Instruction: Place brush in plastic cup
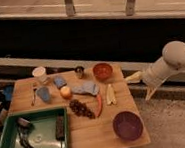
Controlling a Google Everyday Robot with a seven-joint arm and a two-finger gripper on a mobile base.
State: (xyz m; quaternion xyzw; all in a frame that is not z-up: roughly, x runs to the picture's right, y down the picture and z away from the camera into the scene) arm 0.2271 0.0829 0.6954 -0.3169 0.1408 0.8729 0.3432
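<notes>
The dark brush (26, 138) lies in the green tray (7, 129) at the table's front left, greyish head toward the back, handle pointing to the front. The white plastic cup (39, 74) stands upright at the table's back left. My gripper (141, 85) hangs off the table's right side, beyond its edge, far from both the brush and the cup, with nothing seen in it.
A dark-brown block (60, 127) lies in the tray beside the brush. On the wooden table (93, 134): a small metal cup (79, 71), an orange bowl (102, 71), a purple bowl (127, 125), blue cloths (86, 88), grapes (81, 109), a red chili (99, 105), a fork (34, 93).
</notes>
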